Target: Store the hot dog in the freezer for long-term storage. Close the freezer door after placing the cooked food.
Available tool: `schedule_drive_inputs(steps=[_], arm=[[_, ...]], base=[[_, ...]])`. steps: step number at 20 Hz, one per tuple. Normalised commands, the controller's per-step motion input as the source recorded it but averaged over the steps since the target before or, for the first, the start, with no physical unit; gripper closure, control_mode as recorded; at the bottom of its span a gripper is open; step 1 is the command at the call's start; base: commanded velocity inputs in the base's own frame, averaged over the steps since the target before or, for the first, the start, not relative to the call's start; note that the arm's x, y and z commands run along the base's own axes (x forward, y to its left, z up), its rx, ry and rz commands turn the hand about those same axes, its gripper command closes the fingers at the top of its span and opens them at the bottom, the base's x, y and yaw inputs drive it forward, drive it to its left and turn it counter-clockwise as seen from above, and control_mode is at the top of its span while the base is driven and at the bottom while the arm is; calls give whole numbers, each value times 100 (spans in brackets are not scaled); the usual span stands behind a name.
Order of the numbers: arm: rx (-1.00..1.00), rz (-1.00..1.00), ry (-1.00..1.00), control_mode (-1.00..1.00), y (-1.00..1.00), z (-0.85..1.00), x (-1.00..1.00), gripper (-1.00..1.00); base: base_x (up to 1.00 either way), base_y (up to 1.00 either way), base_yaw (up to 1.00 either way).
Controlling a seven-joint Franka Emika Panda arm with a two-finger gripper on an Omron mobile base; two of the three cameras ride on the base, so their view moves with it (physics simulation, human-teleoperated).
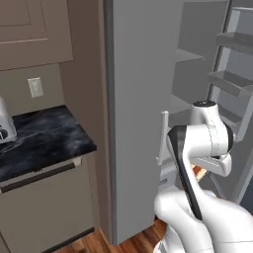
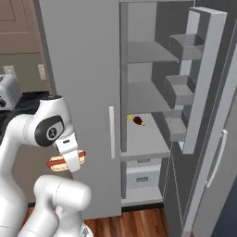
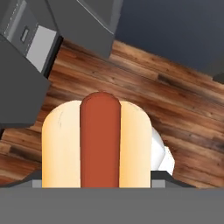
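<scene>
Your claw (image 2: pixel 68 163) is pinching the hot dog (image 2: pixel 66 160), held low in front of the arm over the wood floor (image 3: pixel 175 87), left of and nearer than the freezer (image 2: pixel 143 102). Pickup looks done. The freezer door (image 2: pixel 203 83) stands swung open to the right, its bins facing in, so nothing blocks the way. A dark food lump (image 2: pixel 138 121) sits on the lower shelf (image 2: pixel 146 143), with bare room near it. You've yet to carry the hot dog in, release it, and shut the door.
</scene>
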Motion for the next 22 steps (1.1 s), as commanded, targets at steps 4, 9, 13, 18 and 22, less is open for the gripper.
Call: schedule_drive_inputs(steps=[4, 9, 13, 18, 22], arm=[[0, 0, 0, 100, 0, 0, 0, 100], [0, 0, 0, 100, 0, 0, 0, 100], [0, 0, 0, 100, 0, 0, 0, 100], [0, 0, 0, 100, 0, 0, 0, 100], [0, 0, 0, 100, 0, 0, 0, 100]], base=[[0, -56, 32], [-5, -58, 19], [-8, -47, -1], [-3, -11, -20], [22, 2, -23]])
